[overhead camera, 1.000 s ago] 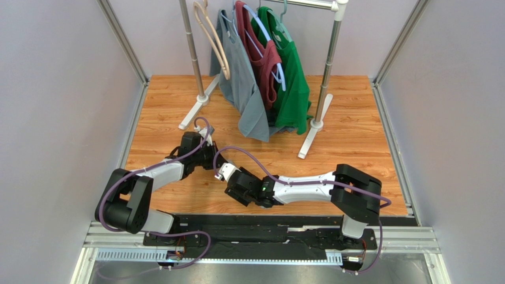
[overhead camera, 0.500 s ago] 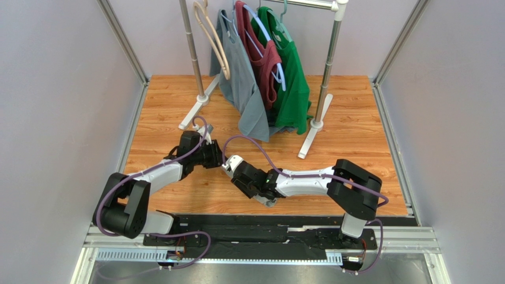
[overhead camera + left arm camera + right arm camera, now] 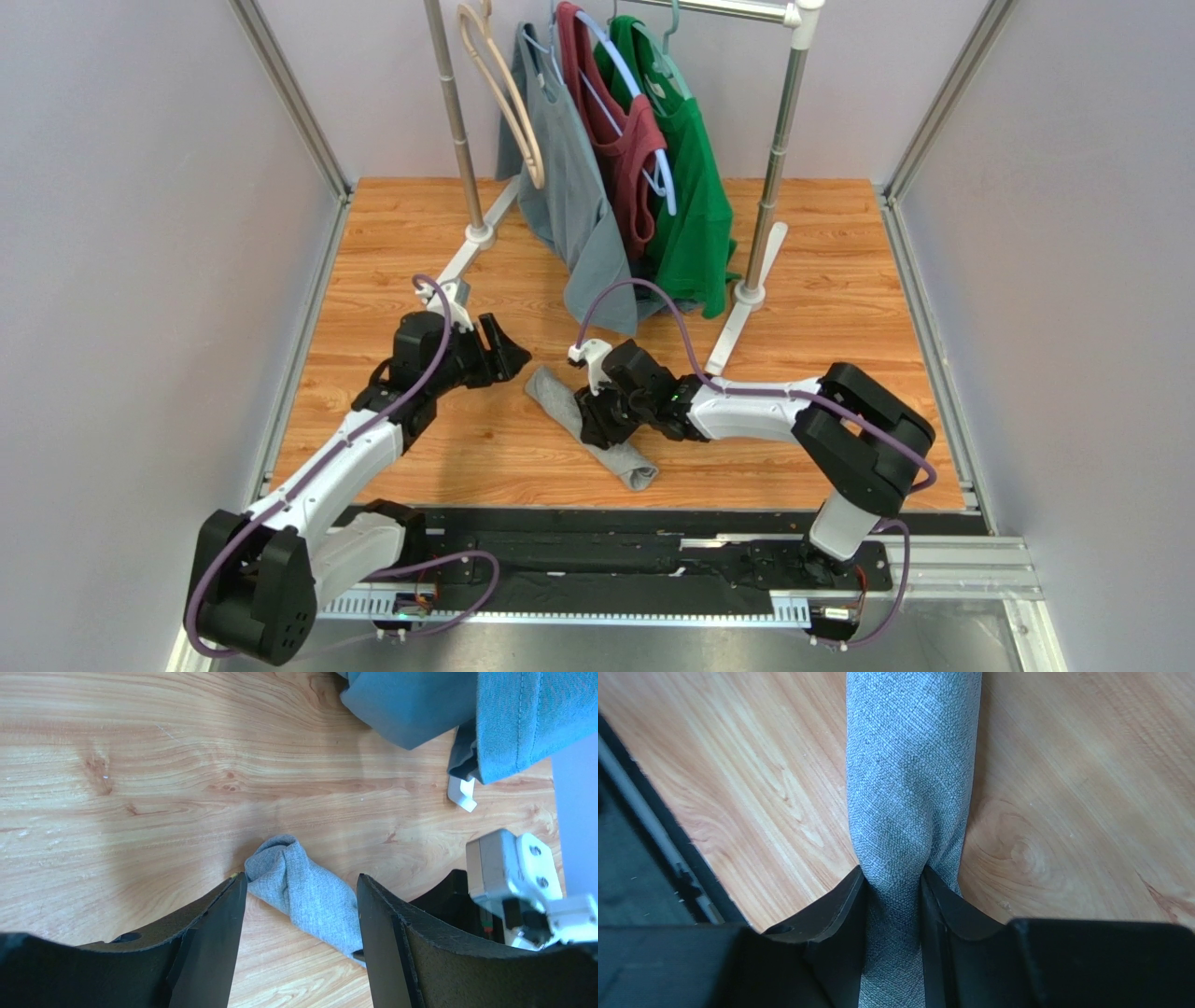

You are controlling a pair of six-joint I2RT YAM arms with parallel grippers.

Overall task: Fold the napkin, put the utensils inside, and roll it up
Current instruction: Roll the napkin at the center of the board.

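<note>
**Left gripper releases the rolled napkin while the right gripper closes on it**

The napkin (image 3: 554,398) lies as a tight grey roll on the wooden worktop (image 3: 842,308), slanting between the two arms. A second ago the left gripper (image 3: 502,353) was closed over it. Now its jaws are partly open above the roll's far end and no longer grip it. The right gripper (image 3: 891,875) has narrowed and pinches the roll near its middle. No fork is visible. It is probably inside, so the rolling seems almost finished.
</note>
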